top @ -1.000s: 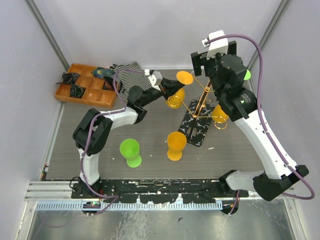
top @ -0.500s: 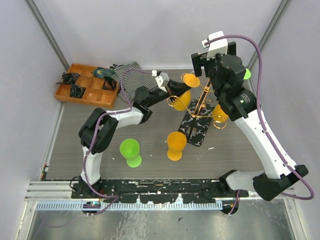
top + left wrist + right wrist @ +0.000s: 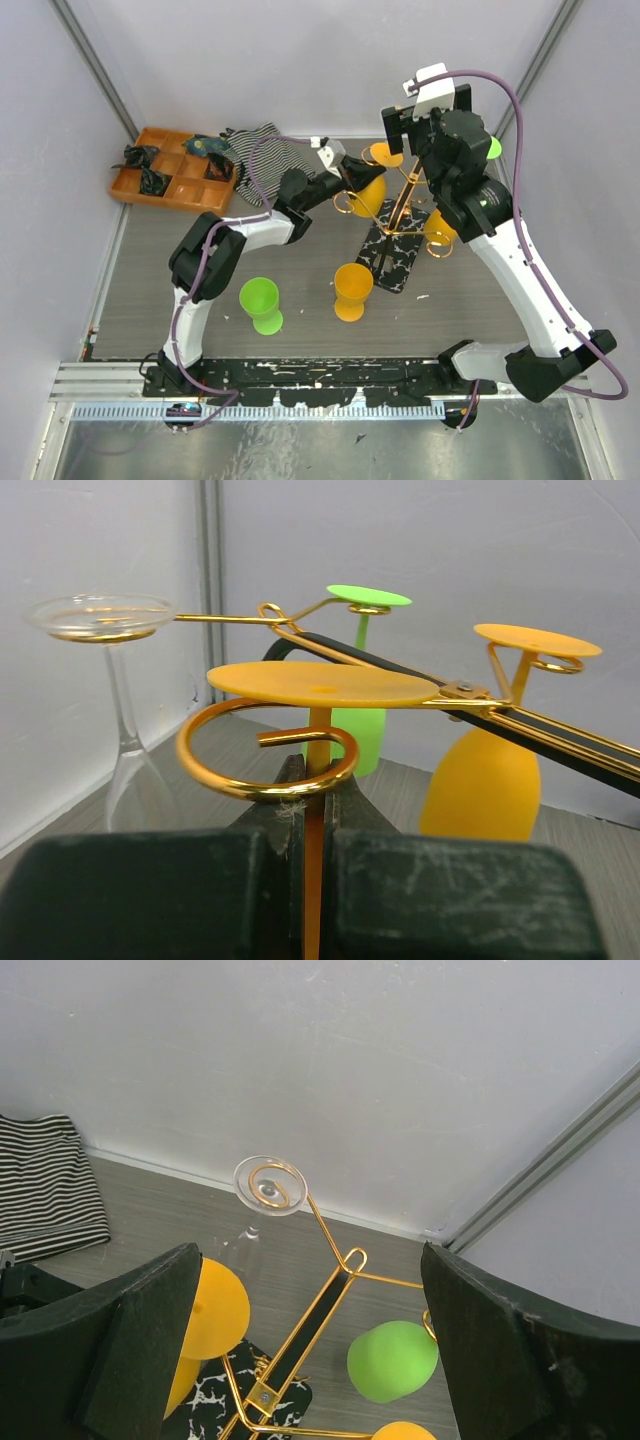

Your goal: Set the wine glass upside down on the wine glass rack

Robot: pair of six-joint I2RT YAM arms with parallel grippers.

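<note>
— At the back wall [image 3: 300,60], how tight is it?

— Tight. The rack [image 3: 398,205] stands near that wall and not far from the right wall [image 3: 590,150]. Its base [image 3: 392,258] sits on the grey table [image 3: 300,250], and its arms reach out on all sides. The right gripper [image 3: 308,1280] hangs above the rack with its fingers spread wide, holding nothing. Bare table runs from the base toward the left wall [image 3: 40,200], up to the tray [image 3: 170,172] and the striped cloth [image 3: 258,150] at the back left.

— And the wine glass [image 3: 368,188]?

— The left gripper [image 3: 315,820] is clamped on its stem. It is orange and upside down, and the stem stands inside a curl [image 3: 215,775] of the rack. The foot [image 3: 322,683] is just above that ring.

— Count them.

— Six glasses. Three are orange: the wine glass, a hanging orange glass [image 3: 485,780] and a standing orange glass [image 3: 352,288] on the table near the base. Two are green: a hanging green glass [image 3: 357,725] and a standing green glass [image 3: 260,300] on the table, well left of the base. There is one clear glass [image 3: 100,620], which hangs from the rack. There is one rack, one tray and one cloth.
</note>
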